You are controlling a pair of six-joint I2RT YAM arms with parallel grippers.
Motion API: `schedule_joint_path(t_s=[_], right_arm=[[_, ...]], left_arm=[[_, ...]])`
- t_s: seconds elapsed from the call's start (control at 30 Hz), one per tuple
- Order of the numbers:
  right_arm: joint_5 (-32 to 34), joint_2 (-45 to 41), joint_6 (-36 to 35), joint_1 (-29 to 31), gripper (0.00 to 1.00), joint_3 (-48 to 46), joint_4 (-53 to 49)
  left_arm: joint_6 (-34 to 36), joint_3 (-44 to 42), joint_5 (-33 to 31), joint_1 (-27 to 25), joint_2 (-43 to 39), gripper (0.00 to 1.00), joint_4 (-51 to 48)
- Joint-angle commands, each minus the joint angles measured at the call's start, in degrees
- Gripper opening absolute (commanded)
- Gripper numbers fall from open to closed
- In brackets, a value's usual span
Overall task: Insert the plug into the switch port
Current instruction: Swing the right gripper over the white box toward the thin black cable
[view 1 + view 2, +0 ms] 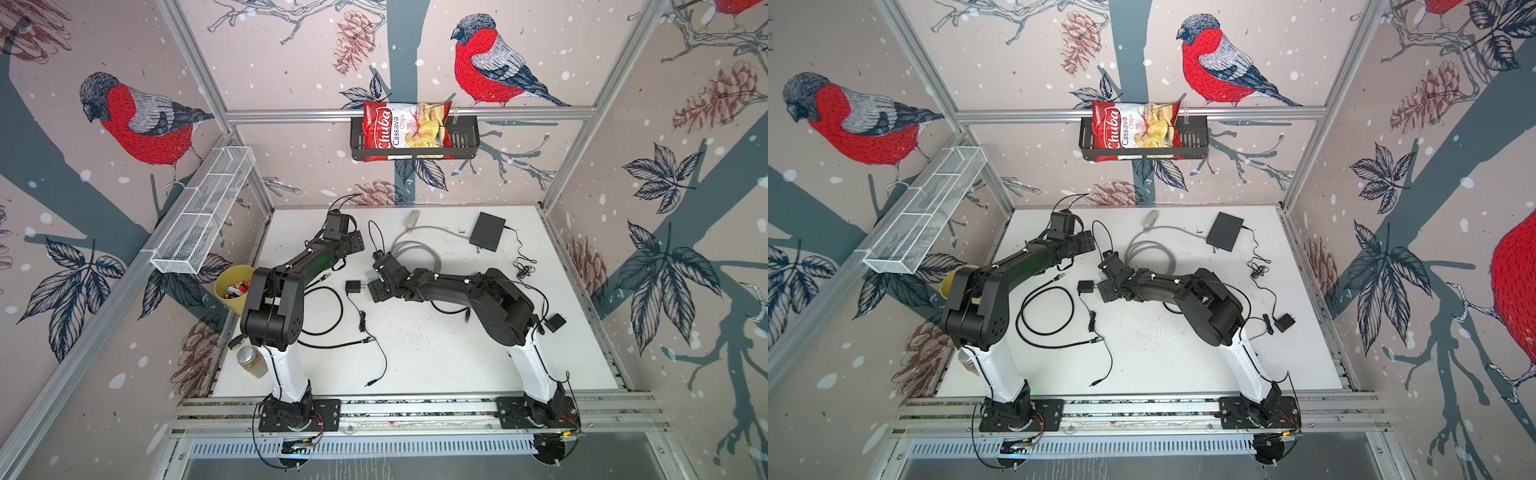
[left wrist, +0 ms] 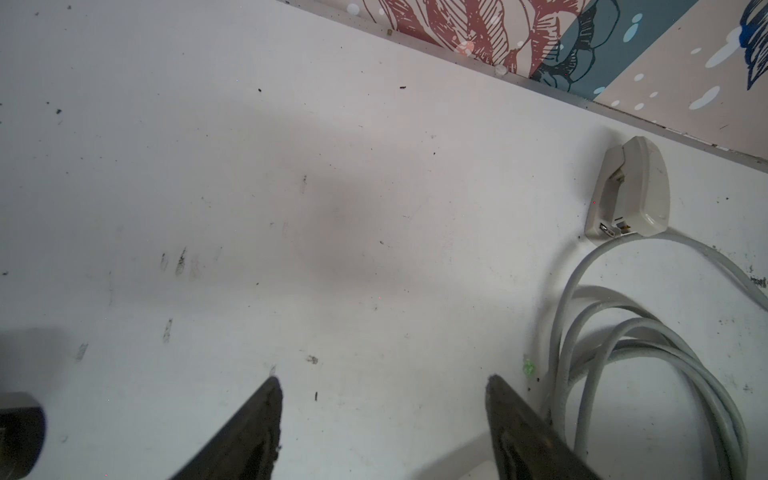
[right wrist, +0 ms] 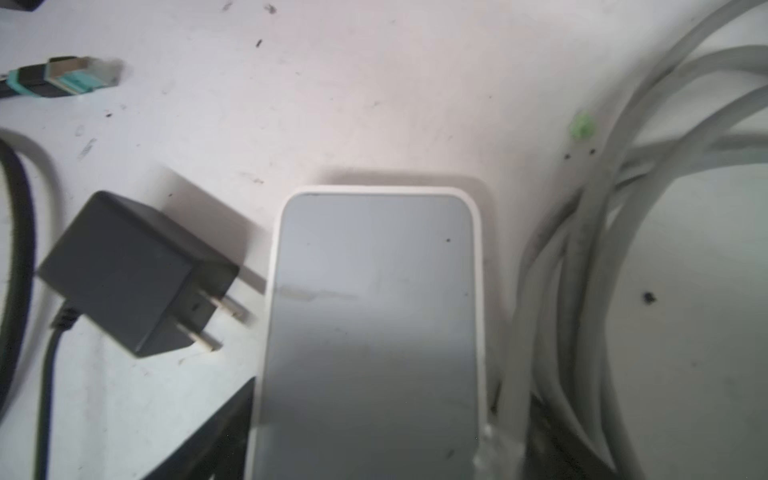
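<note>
Bracing step, I'd say: right gripper (image 3: 386,399) straddles the switch (image 3: 374,291), clamped or not I cannot tell; left gripper (image 2: 382,386) gapes empty. Next, it must fetch the plug (image 3: 83,77).

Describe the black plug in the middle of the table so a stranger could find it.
On the white table, find the right hand, over a grey, white-rimmed box. The black plug lies beside that box with two metal prongs pointing at it; the other black plug lies near the table's right edge.
</note>
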Motion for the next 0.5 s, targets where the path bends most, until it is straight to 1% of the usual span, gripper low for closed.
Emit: schedule_joint_path(t_s=[0.0,0.07,0.27,0.47], right_arm=[[1.36,-0.66,-0.94,0.27,0.80,-1.62,-2.03],[1.50,-1.94,-0.94,0.28,0.78,-3.33,-1.66],[0.82,-7.95,-2.03,0.86,0.77,-10.82,-1.52],[1.28,-10.22,-1.98,0.36,0.81,-15.21,-2.51]], left_arm=[[1.16,-0.51,-1.10,0.10,-0.51,0.76,0.89],[1.01,-0.81,-0.87,0.10,-0.53,0.77,1.29],[1.42,-0.12,-0.82,-1.24,0.30,0.76,0.35],[1.03,0.26,-1.98,-2.46,0.92,0.76,-0.22]])
